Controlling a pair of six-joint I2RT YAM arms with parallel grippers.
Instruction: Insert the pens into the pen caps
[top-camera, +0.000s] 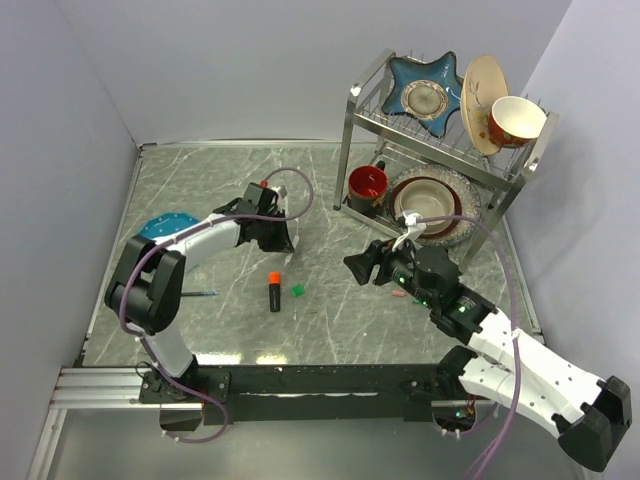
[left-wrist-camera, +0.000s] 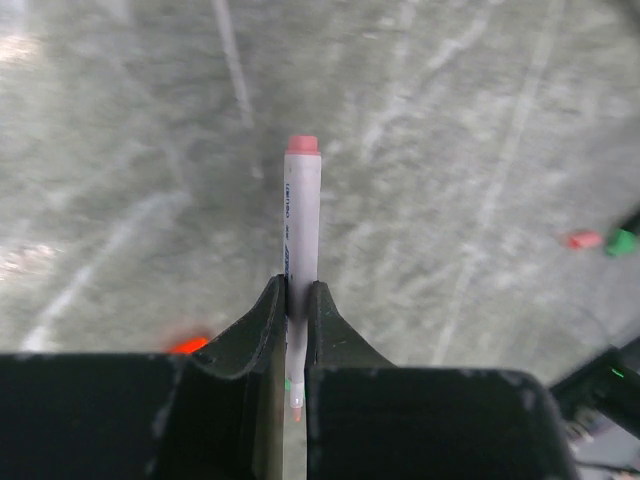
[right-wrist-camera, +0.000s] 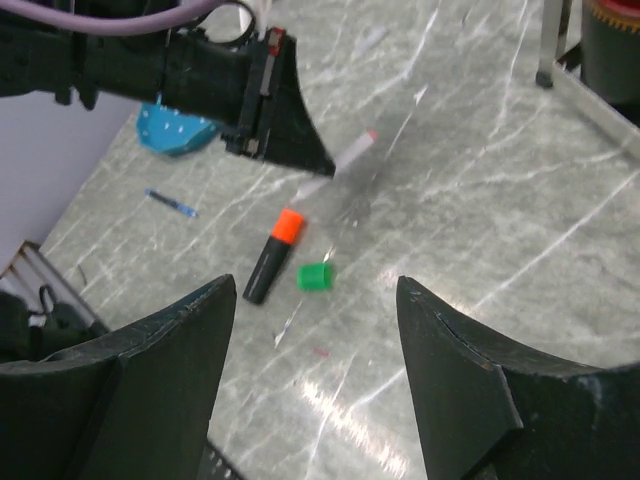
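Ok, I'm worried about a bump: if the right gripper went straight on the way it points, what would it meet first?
Most likely the left gripper or its arm, as the right gripper points nearly level, high above the green cap; the orange-ended black marker lies just left of it. Depth is unclear.

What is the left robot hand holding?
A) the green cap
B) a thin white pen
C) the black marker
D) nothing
B: the left gripper is shut on the thin white pen, whose pink end sticks out past the fingers, while the black marker and the green cap lie loose on the table.
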